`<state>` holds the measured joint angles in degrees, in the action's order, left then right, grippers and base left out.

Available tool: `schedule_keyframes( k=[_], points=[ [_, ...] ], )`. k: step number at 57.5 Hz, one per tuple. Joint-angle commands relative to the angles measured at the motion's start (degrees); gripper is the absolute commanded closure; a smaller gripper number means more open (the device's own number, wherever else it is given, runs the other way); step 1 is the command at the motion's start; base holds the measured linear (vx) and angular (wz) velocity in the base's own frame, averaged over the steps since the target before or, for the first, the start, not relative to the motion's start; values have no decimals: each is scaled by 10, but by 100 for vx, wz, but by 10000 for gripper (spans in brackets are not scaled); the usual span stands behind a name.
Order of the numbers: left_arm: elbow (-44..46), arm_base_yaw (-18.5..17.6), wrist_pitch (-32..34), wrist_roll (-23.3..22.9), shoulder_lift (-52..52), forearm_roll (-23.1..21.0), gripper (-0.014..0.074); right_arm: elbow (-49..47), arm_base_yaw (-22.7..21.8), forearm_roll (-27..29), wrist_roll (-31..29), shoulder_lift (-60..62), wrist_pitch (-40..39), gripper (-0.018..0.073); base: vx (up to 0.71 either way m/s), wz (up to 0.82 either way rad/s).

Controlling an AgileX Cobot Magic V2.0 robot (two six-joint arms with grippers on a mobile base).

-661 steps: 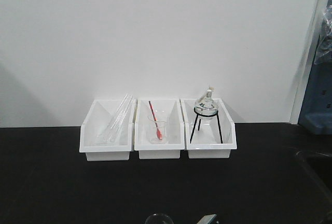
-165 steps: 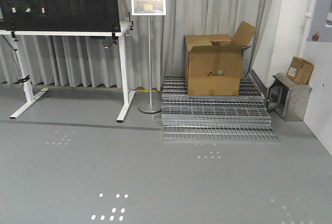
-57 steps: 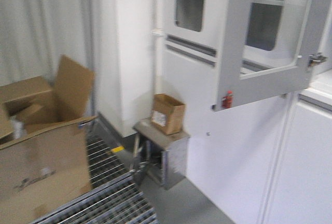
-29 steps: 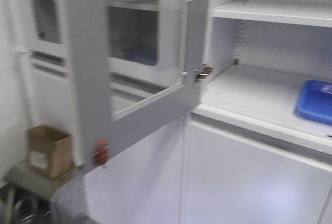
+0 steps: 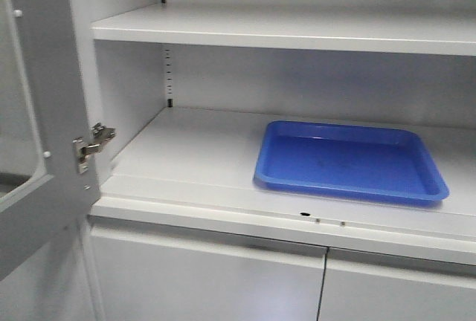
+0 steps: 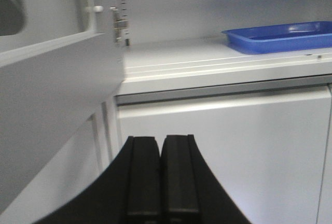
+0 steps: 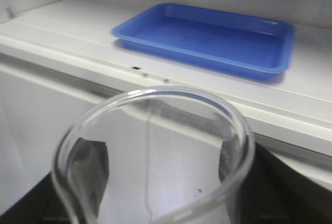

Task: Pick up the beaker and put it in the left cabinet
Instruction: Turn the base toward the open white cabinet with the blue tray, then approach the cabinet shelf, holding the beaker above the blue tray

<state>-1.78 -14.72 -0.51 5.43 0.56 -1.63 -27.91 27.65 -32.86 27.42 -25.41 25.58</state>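
Inside left cabinet (image 5: 186, 159), blue tray (image 5: 349, 161)

Base of beaker (image 7: 155, 162) is cropped at bottom edge. Behind glass, right gripper pads (image 7: 89, 171) are only dimly seen.

A pale grey-white metal cabinet (image 5: 126, 83) fills the view. Its grey-framed, glass-paned door (image 5: 44, 195) stands open at the left on a small metal hinge (image 5: 91, 146). A wide flat upper shelf (image 5: 297, 30) runs above a lower shelf (image 5: 186, 150), which bears a blue rectangular plastic tray (image 5: 346, 161) towards its right. Below, two plain closed doors (image 5: 208, 284) meet at a dark seam. The light is soft and even.
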Motion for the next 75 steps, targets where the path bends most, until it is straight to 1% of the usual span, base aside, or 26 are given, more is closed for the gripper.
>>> schedule_keyframes(
  k=[1,14,50,75],
  points=[
    [-9,-2,48,-2,11,-5,595,-18,-2,-17,-3,-5,-41,564,26,-51],
    [-9,-2,48,-2,11,-5,595,-18,-2,-17,-3,-5,-41,564,26,-33],
    [-9,-2,48,-2,11,-5,595,-18,-2,-17,-3,-5,-41,564,27,-10],
    [-9,-2,48,-2,11,-5,595,-18,-2,-17,-3,-5,-41,564,16,-22]
  ],
)
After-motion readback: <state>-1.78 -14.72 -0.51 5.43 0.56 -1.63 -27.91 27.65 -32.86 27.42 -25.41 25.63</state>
